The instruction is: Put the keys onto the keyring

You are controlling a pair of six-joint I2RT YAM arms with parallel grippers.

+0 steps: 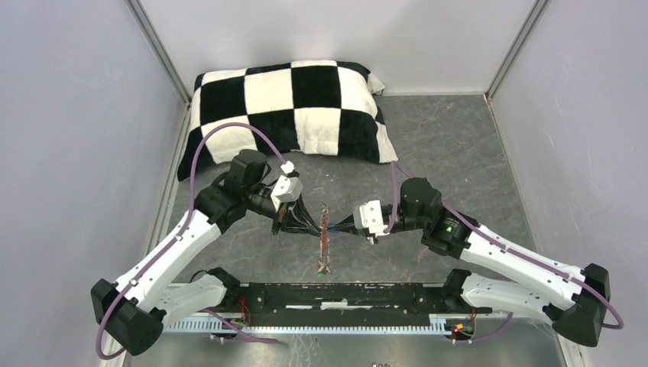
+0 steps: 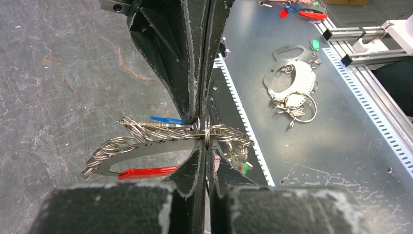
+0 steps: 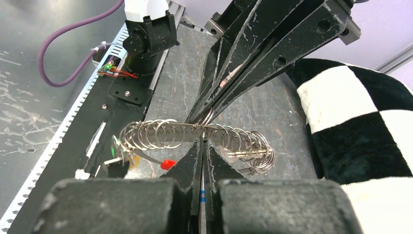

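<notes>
we see both pincers meeting mid-surface [image 1: 458, 153], each clamped on the keyring [image 2: 156, 146]: left pincer [image 2: 204, 146] from one side, right pincer [image 3: 202, 141] from the other. keyring held up between them. red key [image 2: 146, 171] and blue key [image 2: 168, 119] right against it; can't tell if threaded.

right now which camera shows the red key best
Left wrist: the red key shows nearly full length by the keyring. Right wrist shows only its red tip; top view is too small to tell.
</notes>
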